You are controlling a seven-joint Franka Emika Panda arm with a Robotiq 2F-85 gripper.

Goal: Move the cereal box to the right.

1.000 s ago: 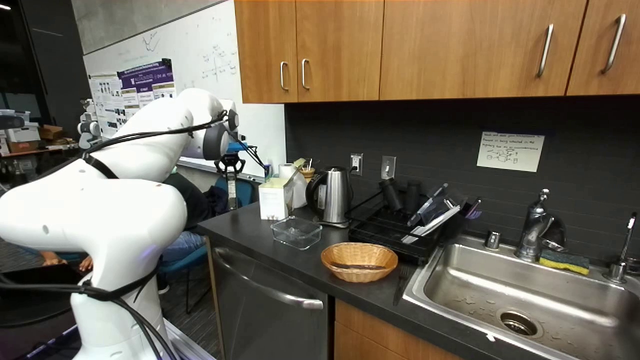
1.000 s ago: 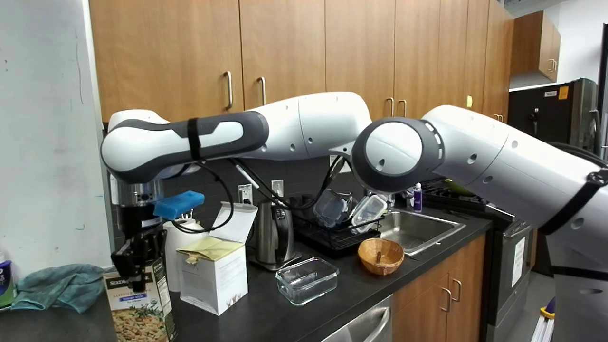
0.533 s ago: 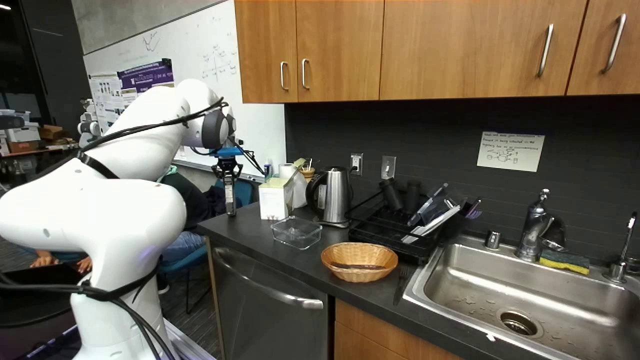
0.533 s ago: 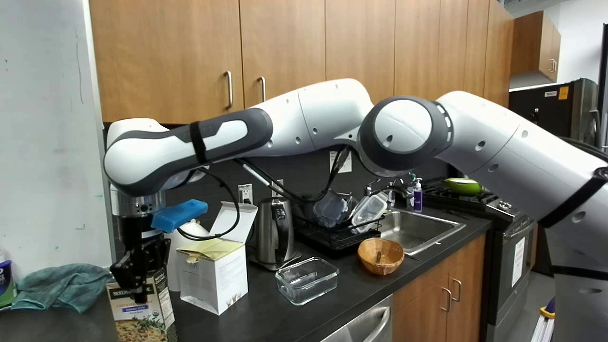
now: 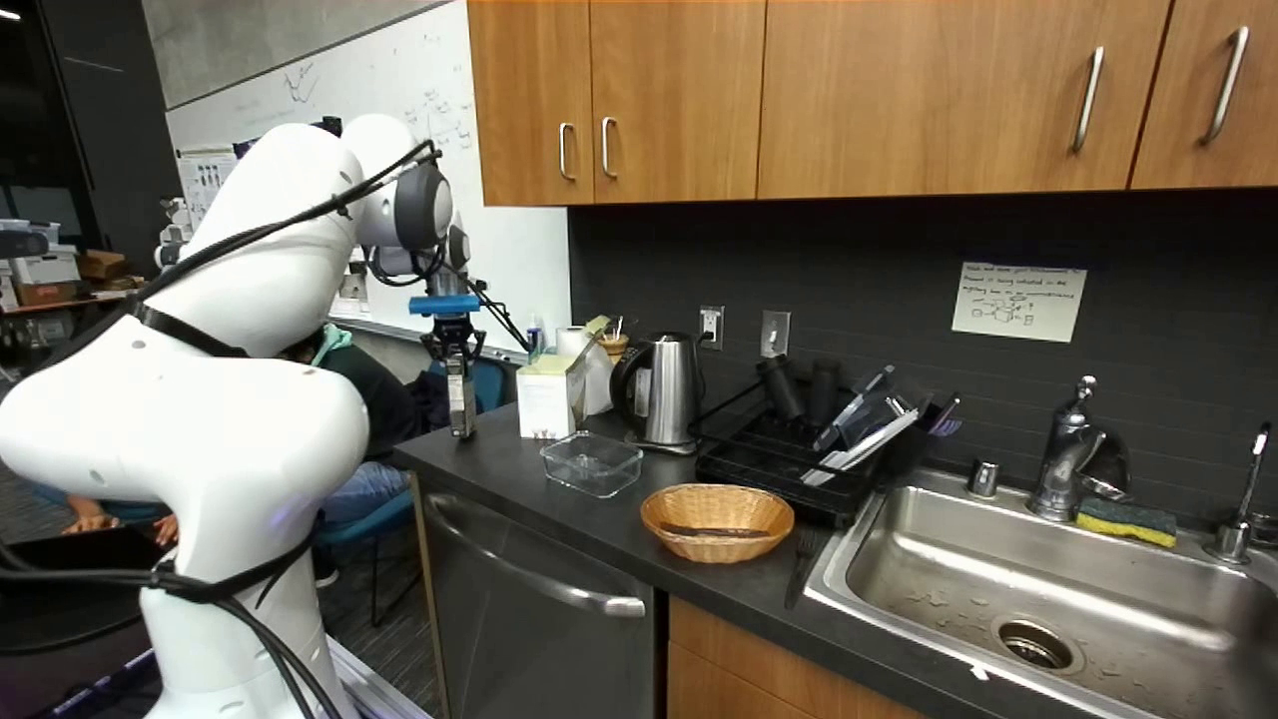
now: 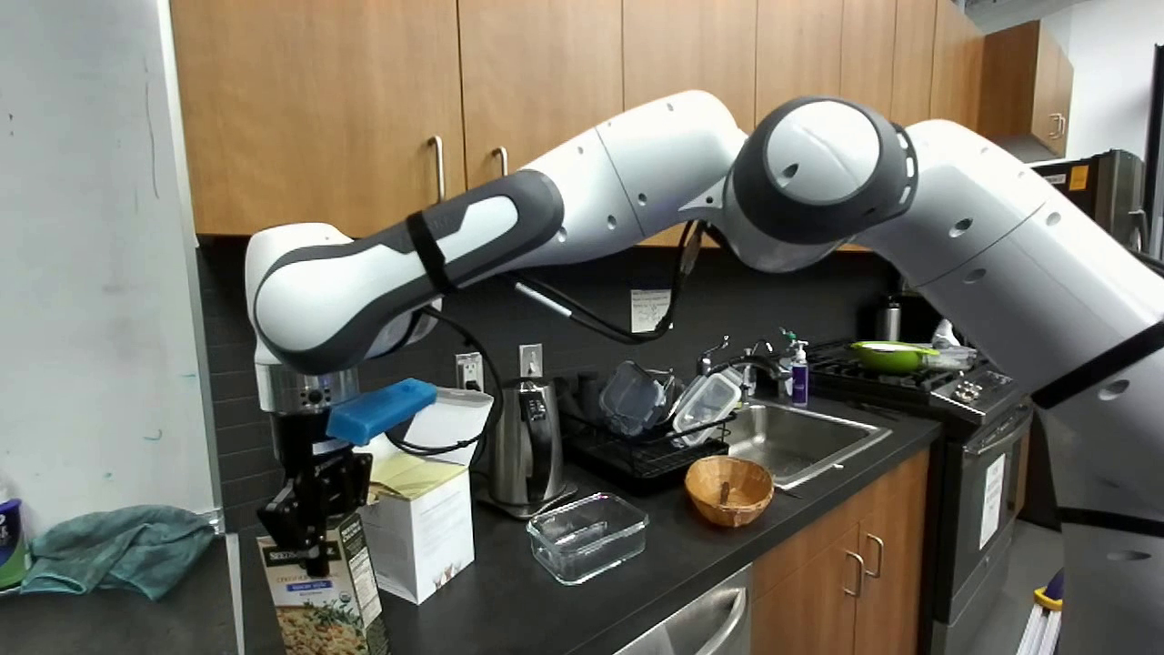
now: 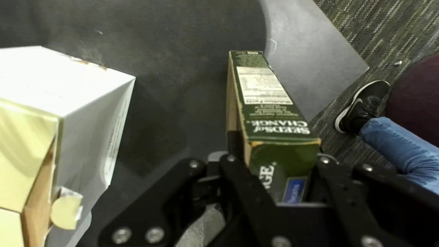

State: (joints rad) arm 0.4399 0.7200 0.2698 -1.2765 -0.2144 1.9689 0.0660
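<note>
The gripper (image 7: 279,161) pinches the cereal box (image 6: 332,600) near its top, jaws drawn in against the two broad faces. The box is roughly upright at the end of the counter (image 6: 518,609) away from the sink (image 5: 929,589); whether its bottom touches the surface I can't tell from here. On one side the counter's corner is near, with carpet (image 7: 404,31) and somebody's shoe (image 7: 363,106) past the edge. On the other, a bare strip of counter separates the box from the white carton (image 5: 547,404). Beyond the carton, and apart from it, stands a glass dish (image 6: 591,557), with the kettle (image 5: 674,389) behind and the basket (image 5: 717,549) farther along. Bare counter runs between the dish and the front edge.
</note>
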